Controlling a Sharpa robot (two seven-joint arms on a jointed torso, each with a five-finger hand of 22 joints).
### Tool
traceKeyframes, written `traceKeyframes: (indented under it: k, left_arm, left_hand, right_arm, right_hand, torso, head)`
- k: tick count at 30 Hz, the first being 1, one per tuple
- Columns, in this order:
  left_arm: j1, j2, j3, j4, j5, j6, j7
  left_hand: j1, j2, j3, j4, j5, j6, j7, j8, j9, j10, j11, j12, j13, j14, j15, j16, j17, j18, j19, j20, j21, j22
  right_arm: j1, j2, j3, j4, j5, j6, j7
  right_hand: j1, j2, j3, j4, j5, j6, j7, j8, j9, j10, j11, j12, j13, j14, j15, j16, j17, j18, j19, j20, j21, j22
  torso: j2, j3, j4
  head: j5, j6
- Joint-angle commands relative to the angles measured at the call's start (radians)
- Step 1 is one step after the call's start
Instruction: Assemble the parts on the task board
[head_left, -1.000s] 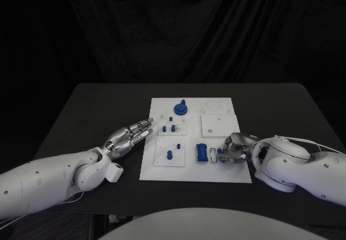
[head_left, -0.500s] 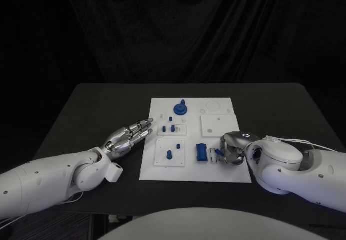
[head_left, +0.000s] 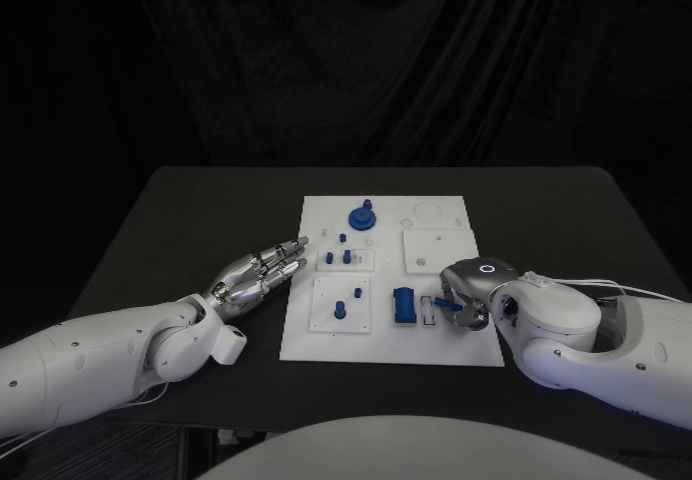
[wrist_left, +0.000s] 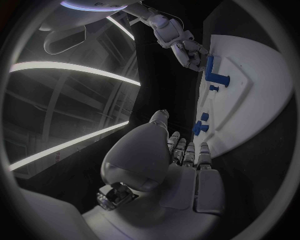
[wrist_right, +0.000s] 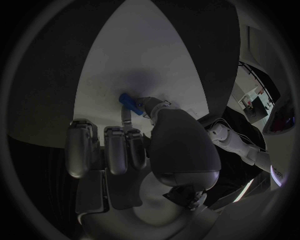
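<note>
As we judge progress: partly done, several small blue parts (head_left: 362, 215) stand in the white plate task board (head_left: 433, 345)
Right hand (head_left: 464, 305): pinches small blue piece (wrist_right: 127, 101) over board's near right
Left hand (head_left: 261, 271): empty, fingers extended, beside board
Remaining: seating that piece

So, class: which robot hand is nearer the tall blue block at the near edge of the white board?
The right. The right robot hand hovers just beside the tall blue block, over the task board. The left robot hand lies off the board's opposite edge, farther away.
</note>
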Motion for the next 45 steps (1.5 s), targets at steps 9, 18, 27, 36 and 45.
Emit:
traceKeyframes:
  k: [9, 18, 27, 36, 45]
  left_arm:
    - [-0.002, 0.002, 0.001, 0.001, 0.005, 0.016, 0.013]
    - [-0.002, 0.002, 0.001, 0.0, 0.005, 0.014, 0.012]
    - [-0.002, 0.008, 0.001, -0.003, 0.005, 0.015, 0.01]
    - [-0.002, 0.01, 0.001, -0.004, 0.005, 0.016, 0.009]
    - [-0.002, 0.014, 0.001, -0.007, 0.005, 0.019, 0.01]
  left_hand:
    - [0.002, 0.001, 0.006, -0.001, 0.004, 0.003, 0.011, 0.005, 0.001, 0.002, 0.008, 0.008, 0.002, -0.002, 0.008, -0.004, -0.001, 0.015, -0.001, 0.008, 0.0, 0.001]
    - [0.0, 0.001, 0.008, -0.003, 0.003, 0.008, 0.015, 0.006, 0.002, 0.005, 0.012, 0.01, 0.002, -0.002, 0.009, -0.004, -0.001, 0.015, -0.001, 0.01, 0.0, 0.001]
    - [0.0, 0.001, 0.008, -0.003, 0.003, 0.008, 0.015, 0.006, 0.002, 0.005, 0.012, 0.01, 0.002, -0.002, 0.009, -0.004, -0.001, 0.015, -0.001, 0.01, 0.0, 0.001]
    - [0.0, 0.001, 0.008, -0.003, 0.003, 0.008, 0.015, 0.006, 0.002, 0.005, 0.012, 0.01, 0.002, -0.002, 0.009, -0.004, -0.001, 0.015, -0.001, 0.01, 0.0, 0.001]
    - [-0.001, 0.0, 0.009, -0.003, 0.003, 0.01, 0.017, 0.006, 0.002, 0.006, 0.014, 0.012, 0.002, -0.002, 0.01, -0.004, -0.001, 0.015, 0.0, 0.011, 0.0, 0.002]
  right_arm:
    - [-0.01, -0.051, -0.012, -0.011, 0.356, -0.148, 0.012]
    - [0.038, -0.108, -0.012, 0.004, 0.803, -0.28, 0.082]
    - [0.07, -0.11, -0.012, 0.011, 1.107, -0.348, 0.159]
    - [0.072, -0.078, -0.012, -0.003, 1.185, -0.368, 0.179]
    - [0.067, -0.053, -0.012, -0.03, 1.203, -0.366, 0.163]
  right_hand:
    - [-0.072, -0.004, 0.096, -0.048, 0.012, 0.086, -0.031, -0.012, -0.197, 0.102, -0.012, 0.003, 0.263, 0.079, -0.008, -0.003, 0.141, -0.006, 0.053, -0.004, 0.02, 0.22]
    - [-0.107, 0.004, 0.096, -0.036, 0.005, 0.11, -0.042, -0.019, -0.193, 0.102, -0.021, 0.003, 0.263, 0.081, -0.016, 0.001, 0.147, -0.007, 0.056, -0.011, 0.027, 0.222]
    - [-0.123, 0.015, 0.095, -0.027, 0.002, 0.112, -0.045, -0.023, -0.19, 0.102, -0.024, 0.003, 0.263, 0.081, -0.019, 0.001, 0.147, -0.007, 0.056, -0.014, 0.026, 0.222]
    - [-0.144, 0.026, 0.061, -0.02, 0.05, 0.106, -0.047, -0.026, -0.182, 0.102, -0.026, 0.003, 0.263, 0.08, -0.021, -0.001, 0.141, -0.005, 0.053, -0.017, 0.02, 0.219]
    - [-0.149, 0.031, 0.048, -0.017, 0.046, 0.094, -0.044, -0.032, -0.18, 0.102, -0.023, 0.003, 0.263, 0.079, -0.019, -0.003, 0.136, -0.003, 0.049, -0.016, 0.011, 0.216]
  torso:
    - [0.0, 0.0, 0.0002]
    - [-0.003, -0.0007, 0.0015]
    - [-0.002, -0.0018, 0.0007]
    - [0.0, -0.0011, 0.0004]
    - [0.001, -0.0001, 0.0027]
  head:
    - [0.006, 0.0]
    - [0.004, 0.0]
    - [0.001, 0.0]
    - [0.001, 0.0]
    - [-0.002, 0.0]
